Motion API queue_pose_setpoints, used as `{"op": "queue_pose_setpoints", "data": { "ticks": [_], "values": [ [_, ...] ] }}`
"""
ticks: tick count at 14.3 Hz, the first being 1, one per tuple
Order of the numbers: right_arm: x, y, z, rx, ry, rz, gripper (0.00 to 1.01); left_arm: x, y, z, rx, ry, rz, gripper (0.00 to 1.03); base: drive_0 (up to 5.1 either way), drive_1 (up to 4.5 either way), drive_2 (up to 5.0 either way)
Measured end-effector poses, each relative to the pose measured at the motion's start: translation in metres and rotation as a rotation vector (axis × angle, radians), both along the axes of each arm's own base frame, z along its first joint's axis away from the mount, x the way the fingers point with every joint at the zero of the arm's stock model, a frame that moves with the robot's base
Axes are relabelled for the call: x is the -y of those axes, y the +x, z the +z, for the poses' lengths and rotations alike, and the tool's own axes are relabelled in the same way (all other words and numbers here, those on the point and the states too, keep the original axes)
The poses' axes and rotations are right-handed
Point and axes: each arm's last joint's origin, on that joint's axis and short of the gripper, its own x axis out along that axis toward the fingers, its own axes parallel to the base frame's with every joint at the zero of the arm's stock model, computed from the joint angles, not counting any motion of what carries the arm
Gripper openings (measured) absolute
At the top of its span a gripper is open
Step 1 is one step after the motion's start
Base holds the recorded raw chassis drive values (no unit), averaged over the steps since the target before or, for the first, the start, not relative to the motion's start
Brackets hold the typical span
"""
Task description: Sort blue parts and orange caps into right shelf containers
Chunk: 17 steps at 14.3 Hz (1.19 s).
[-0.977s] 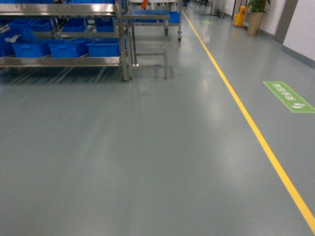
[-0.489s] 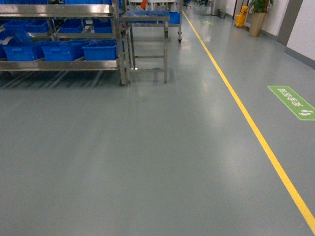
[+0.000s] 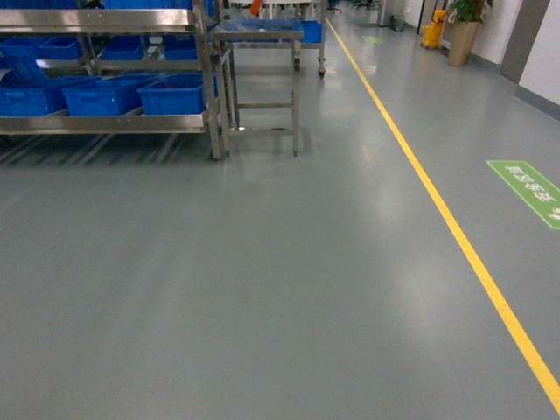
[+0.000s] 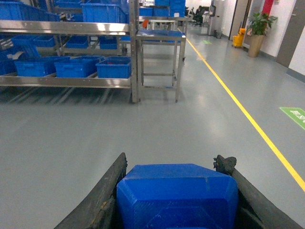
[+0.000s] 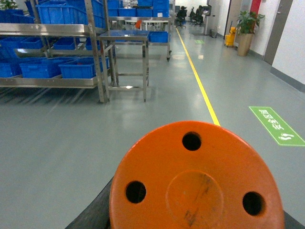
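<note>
A chunky blue part (image 4: 177, 195) with bevelled edges sits between the two black fingers of my left gripper (image 4: 174, 164), which is shut on it. In the right wrist view a round orange cap (image 5: 195, 183) with three holes fills the foreground. My right gripper (image 5: 193, 210) is shut on it, its black fingers showing only at the cap's lower edges. Bright blue containers (image 3: 171, 94) stand in a row on a steel shelf (image 3: 105, 122) at the far left, a few metres ahead across bare floor. Neither gripper appears in the head view.
A small steel table (image 3: 258, 35) stands right of the shelf. A yellow floor line (image 3: 455, 236) runs down the aisle on the right, with a green floor sign (image 3: 529, 191) beyond it. A potted plant (image 3: 461, 39) and a yellow mop bucket (image 3: 432, 33) stand far back.
The head view has advanced: the shelf and table have slid slightly left and lower in the frame, and the green sign has shifted right and down.
</note>
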Motion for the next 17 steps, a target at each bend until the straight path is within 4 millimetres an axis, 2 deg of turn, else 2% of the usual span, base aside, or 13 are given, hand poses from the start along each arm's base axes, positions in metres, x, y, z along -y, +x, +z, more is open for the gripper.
{"op": "queue_pose_setpoints", "data": {
  "ticks": [17],
  "values": [
    [0.0000,0.0000,0.0002,0.002,0.000,0.000,0.45,0.0000,0.0000,0.0002,0.002,0.000,0.000,0.43,-0.1,4.26,-4.4]
  ]
}}
